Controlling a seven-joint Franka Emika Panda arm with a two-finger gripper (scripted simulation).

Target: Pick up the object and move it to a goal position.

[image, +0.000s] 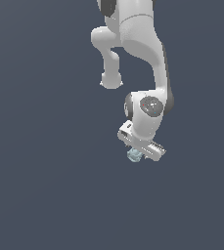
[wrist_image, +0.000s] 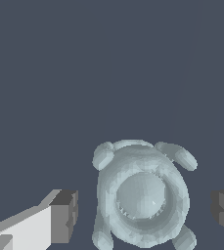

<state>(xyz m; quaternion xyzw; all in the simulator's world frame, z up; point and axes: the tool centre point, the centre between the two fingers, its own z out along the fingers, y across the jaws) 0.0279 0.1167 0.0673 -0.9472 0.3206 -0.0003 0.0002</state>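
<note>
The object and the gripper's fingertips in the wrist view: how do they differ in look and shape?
The object is pale blue-grey, rounded and lumpy, with a ring-like rim and small knobs. The fingertips are dark grey, flat-faced and blocky. The object is one piece lying between them; the fingertips stand apart on either side, not touching it, so the gripper is open. Both show against the same plain dark ground.

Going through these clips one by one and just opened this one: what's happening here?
A white Panda arm in a simulator is reaching down over a small pale blue-grey lumpy object on a plain dark surface. In the wrist view the object sits between the two fingers, with a gap showing on each side, so the gripper is open and has not closed on it yet. The pickup looks about to happen; no goal marker is visible.
</note>
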